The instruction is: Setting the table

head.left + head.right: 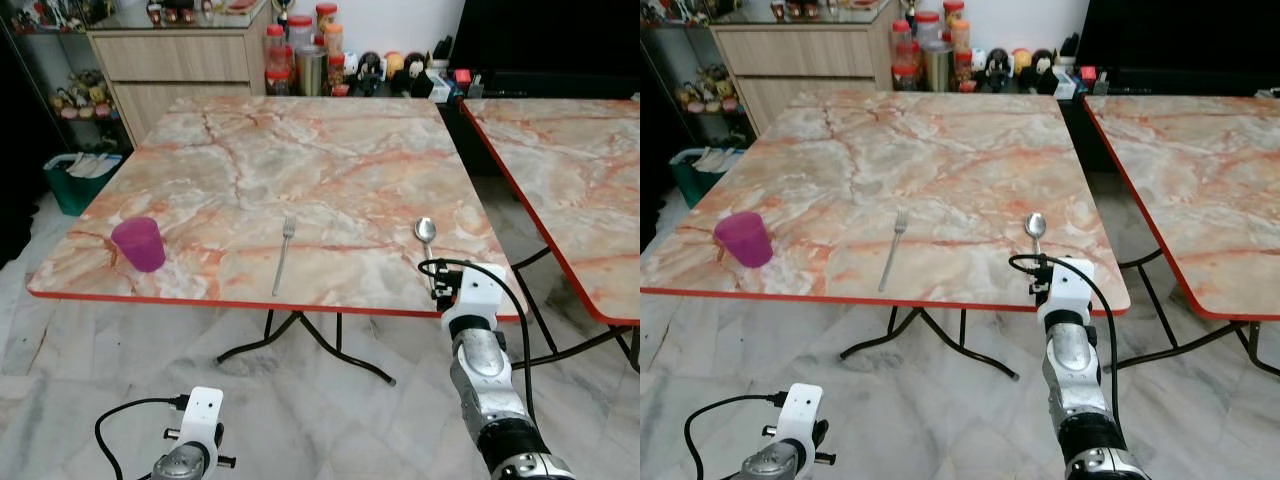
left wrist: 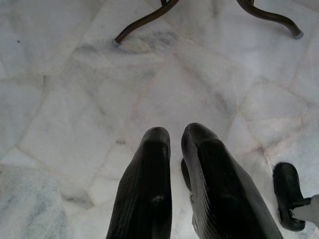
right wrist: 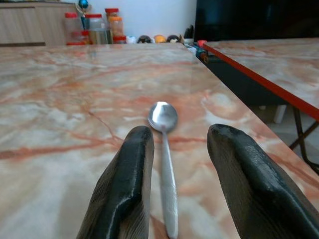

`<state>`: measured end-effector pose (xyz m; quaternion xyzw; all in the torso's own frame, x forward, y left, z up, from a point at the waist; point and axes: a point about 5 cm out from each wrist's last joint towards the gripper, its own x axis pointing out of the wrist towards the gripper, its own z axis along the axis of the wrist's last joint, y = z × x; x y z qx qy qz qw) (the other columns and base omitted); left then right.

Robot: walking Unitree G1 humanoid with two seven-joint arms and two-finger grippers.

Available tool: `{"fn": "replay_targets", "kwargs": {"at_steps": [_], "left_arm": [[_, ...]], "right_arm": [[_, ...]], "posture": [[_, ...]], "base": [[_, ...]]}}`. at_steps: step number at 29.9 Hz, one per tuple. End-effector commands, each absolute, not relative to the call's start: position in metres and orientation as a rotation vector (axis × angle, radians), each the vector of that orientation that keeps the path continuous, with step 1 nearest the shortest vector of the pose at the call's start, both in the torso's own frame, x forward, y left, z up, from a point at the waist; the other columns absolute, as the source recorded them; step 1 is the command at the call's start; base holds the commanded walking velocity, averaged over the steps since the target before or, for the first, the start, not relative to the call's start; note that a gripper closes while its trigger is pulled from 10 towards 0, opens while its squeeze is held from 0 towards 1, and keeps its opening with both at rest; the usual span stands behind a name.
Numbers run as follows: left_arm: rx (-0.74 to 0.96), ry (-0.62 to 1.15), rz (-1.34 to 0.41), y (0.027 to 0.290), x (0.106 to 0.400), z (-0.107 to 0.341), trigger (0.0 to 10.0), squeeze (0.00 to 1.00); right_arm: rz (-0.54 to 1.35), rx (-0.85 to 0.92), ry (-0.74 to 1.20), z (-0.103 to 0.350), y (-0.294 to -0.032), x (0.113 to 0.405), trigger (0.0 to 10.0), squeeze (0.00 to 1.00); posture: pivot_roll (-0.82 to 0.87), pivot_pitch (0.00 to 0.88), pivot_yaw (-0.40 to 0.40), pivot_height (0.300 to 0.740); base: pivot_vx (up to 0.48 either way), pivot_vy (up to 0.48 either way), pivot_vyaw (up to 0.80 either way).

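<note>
Spoon (image 3: 163, 149) flat on table (image 1: 300, 170); right pincer (image 3: 179, 149) spread wide, straddling its handle.

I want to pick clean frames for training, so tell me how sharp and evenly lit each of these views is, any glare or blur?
Left eye view: sharp, even daylight, soft sheen on the marble table. Right wrist view: the spoon bowl is crisp with a bright glare spot, while the right hand fingers and far jars look soft. Left wrist view: the left hand is dark against pale floor, its surface detail murky.
</note>
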<state>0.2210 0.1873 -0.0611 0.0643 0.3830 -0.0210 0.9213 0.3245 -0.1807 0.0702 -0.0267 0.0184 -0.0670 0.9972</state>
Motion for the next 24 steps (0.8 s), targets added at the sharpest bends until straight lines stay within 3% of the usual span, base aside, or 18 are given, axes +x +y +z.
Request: {"fn": "replay_targets", "kwargs": {"at_steps": [1,21,24], "left_arm": [[0.138,0.804,-0.045,0.1891,0.2175,-0.0633,10.0,0.00],[0.145,0.808,-0.053,0.1890,0.2158,-0.0642,10.0,0.00],[0.142,0.807,-0.052,0.1888,0.2158,-0.0642,10.0,0.00]], "right_arm": [[-0.129,-0.050,0.027,0.0723,-0.1776,0.3270,10.0,0.00],[-0.099,-0.032,0.021,0.0733,-0.1714,0.3301,10.0,0.00],[-0.097,-0.023,0.017,0.0729,-0.1706,0.3297,10.0,0.00]], "posture": [[0.02,0.000,0.001,0.736],[0.02,0.000,-0.005,0.736],[0.02,0.000,-0.005,0.736]], "base": [[0.262,0.000,0.00],[0.299,0.000,0.00],[0.307,0.000,-0.58]]}}
